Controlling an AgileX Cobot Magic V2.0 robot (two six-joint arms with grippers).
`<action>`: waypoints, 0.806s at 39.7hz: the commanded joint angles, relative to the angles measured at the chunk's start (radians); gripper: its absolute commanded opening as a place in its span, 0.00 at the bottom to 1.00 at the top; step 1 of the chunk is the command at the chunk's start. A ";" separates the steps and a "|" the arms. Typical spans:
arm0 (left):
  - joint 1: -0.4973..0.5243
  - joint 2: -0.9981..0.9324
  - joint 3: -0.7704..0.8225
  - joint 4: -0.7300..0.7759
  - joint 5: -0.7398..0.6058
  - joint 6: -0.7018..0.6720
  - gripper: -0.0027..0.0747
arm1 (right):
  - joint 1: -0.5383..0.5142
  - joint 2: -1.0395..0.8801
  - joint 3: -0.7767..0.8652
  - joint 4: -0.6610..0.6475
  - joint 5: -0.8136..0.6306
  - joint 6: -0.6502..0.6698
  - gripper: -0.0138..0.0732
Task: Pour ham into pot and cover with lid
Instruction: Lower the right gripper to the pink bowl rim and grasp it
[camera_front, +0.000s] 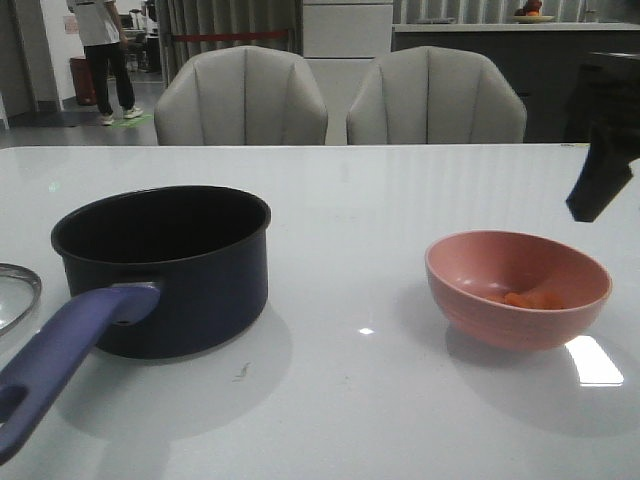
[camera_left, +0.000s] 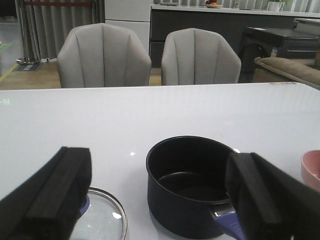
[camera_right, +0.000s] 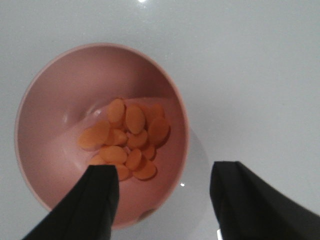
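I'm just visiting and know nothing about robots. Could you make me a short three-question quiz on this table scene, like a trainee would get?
1. True or false: the ham is already inside the pot.
2. Where does the lid lie? A) on the pot B) on the table beside the pot C) in the pink bowl
3. Fill in: the right gripper hovers open above the ____.

Key
1. False; the ham sits in the pink bowl and the pot looks empty.
2. B
3. pink bowl; one finger is over its inside, the other outside its rim.
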 joint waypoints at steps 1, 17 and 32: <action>-0.006 0.012 -0.029 -0.008 -0.083 -0.003 0.79 | -0.005 0.053 -0.085 0.056 0.004 -0.060 0.74; -0.006 0.012 -0.029 -0.008 -0.083 -0.003 0.79 | -0.034 0.251 -0.195 0.051 0.030 -0.076 0.74; -0.006 0.012 -0.029 -0.008 -0.083 -0.003 0.79 | -0.034 0.309 -0.195 0.052 0.003 -0.077 0.44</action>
